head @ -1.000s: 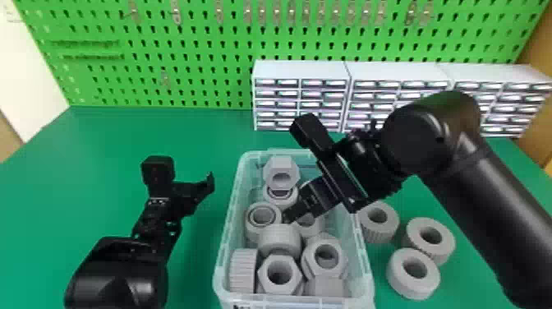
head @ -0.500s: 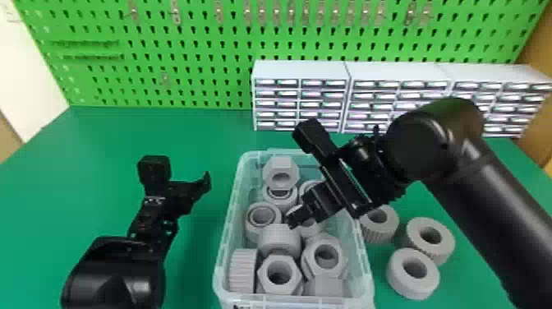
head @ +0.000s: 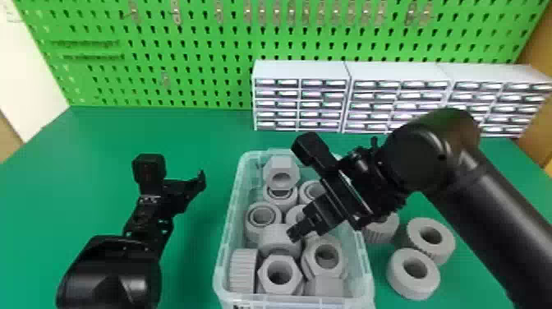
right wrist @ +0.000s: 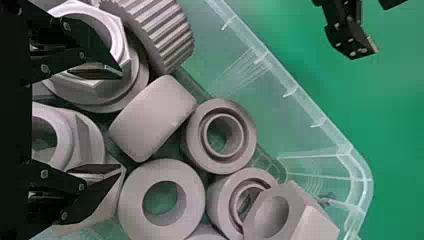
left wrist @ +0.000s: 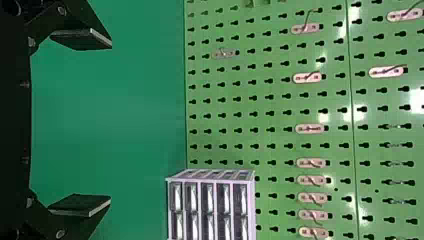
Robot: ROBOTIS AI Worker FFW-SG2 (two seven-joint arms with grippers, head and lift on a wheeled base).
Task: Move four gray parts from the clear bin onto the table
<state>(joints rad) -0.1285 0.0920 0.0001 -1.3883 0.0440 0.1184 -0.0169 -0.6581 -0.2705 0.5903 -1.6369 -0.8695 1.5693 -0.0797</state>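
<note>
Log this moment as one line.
right tool: open over clear bin | left tool: open, left of bin | table: three gray parts

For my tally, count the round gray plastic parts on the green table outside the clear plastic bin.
3: a ribbed part beside the bin, another farther right, the third in front of it. The black right arm may hide more.

Right gripper (head: 296, 232) over the clear bin (head: 225, 250) on the green worktop (head: 193, 263).
Gray parts (head: 280, 274) crowd inside, a hexagonal one (head: 281, 170) at 12 o'clock; three gray rings (head: 414, 271) lie outside, between 3 and 4; the left gripper (head: 198, 183) is at 10, white drawer units (head: 304, 104) from 12 to 2.
</note>
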